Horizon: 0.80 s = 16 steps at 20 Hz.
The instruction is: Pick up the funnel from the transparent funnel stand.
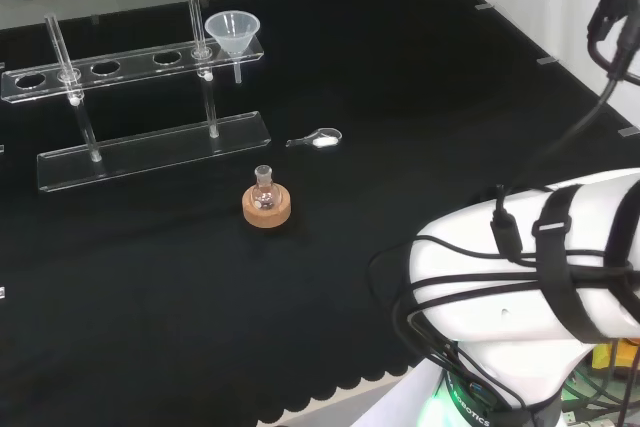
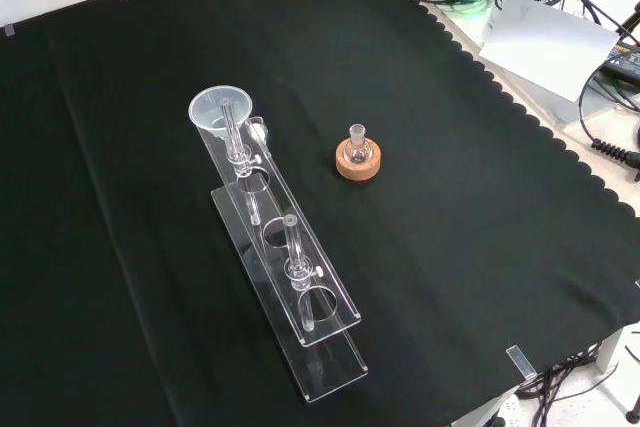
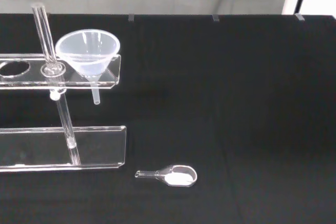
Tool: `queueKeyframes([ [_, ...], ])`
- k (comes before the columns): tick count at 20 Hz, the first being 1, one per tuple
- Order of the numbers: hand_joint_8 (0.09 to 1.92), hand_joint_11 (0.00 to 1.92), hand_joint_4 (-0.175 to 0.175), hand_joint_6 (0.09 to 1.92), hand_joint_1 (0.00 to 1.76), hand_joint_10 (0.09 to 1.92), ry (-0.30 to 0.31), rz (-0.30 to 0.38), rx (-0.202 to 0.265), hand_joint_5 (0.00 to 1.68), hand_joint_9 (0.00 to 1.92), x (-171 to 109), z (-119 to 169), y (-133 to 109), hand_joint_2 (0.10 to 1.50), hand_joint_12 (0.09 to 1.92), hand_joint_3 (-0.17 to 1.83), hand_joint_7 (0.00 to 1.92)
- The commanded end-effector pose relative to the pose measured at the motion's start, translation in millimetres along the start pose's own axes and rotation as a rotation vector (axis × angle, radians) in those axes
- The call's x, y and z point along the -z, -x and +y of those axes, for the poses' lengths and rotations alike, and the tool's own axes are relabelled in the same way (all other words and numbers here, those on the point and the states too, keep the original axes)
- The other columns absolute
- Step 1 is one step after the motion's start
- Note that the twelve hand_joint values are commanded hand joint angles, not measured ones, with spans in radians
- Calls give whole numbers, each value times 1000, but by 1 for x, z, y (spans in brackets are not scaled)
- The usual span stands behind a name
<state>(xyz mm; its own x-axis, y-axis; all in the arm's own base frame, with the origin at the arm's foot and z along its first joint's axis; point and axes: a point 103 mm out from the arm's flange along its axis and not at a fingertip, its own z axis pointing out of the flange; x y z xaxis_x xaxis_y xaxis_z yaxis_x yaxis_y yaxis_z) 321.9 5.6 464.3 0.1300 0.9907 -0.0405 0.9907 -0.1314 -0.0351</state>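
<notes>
I cannot tell how my hand is set: none of its fingers come into sight, so I will not guess whether it is spread or curled. Nothing is in its hold as far as I can judge, since the funnel (image 1: pixel 232 34) sits in its place on the transparent funnel stand (image 1: pixel 150 152).

The funnel rests in the end hole of the stand's upper shelf, the end that lies nearest to where my wrist looks from. It hangs there by its cone: the wide mouth is broader than the hole, so the rim of the hole carries it and the stem drops free below the shelf. That is why it stands upright without help. Its long axis runs straight up and down, mouth open to the ceiling, stem (image 3: pixel 95 96) pointing at the stand's base plate.

Ahead of my wrist and lower than the funnel, a small glass scoop (image 3: pixel 170 174) with white powder lies flat on the table, well apart from the stand. A little round-bottom flask (image 2: pixel 357 144) sits on its cork ring (image 2: pixel 358 164), also apart.

I judge the funnel must be lifted straight up along that axis to clear the hole.
</notes>
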Motion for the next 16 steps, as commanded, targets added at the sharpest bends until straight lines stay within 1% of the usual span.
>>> queueKeyframes([
  [1,545,97,-11,87,0,641,-37,15,-3,313,226,-26,34,5,1246,1351,353,30],
  [3,545,97,-11,87,0,641,-43,9,0,314,226,-32,54,6,1247,1351,351,30],
  [4,545,97,-11,87,0,641,-47,16,4,314,226,-35,67,16,1247,1351,351,30],
  [7,544,96,-12,87,0,641,-42,15,15,314,227,-43,102,11,1248,1352,348,31],
  [10,544,95,-12,87,0,641,-68,20,20,315,228,-52,137,8,1248,1352,346,32],
  [12,544,93,-13,87,0,640,-78,8,21,315,228,-58,158,8,1248,1352,344,34],
  [14,544,90,-13,87,0,640,-95,-25,22,315,229,-63,175,5,1248,1352,342,35],
  [16,544,89,-14,87,0,640,-104,-41,36,315,229,-68,188,-1,1248,1352,340,35],
])
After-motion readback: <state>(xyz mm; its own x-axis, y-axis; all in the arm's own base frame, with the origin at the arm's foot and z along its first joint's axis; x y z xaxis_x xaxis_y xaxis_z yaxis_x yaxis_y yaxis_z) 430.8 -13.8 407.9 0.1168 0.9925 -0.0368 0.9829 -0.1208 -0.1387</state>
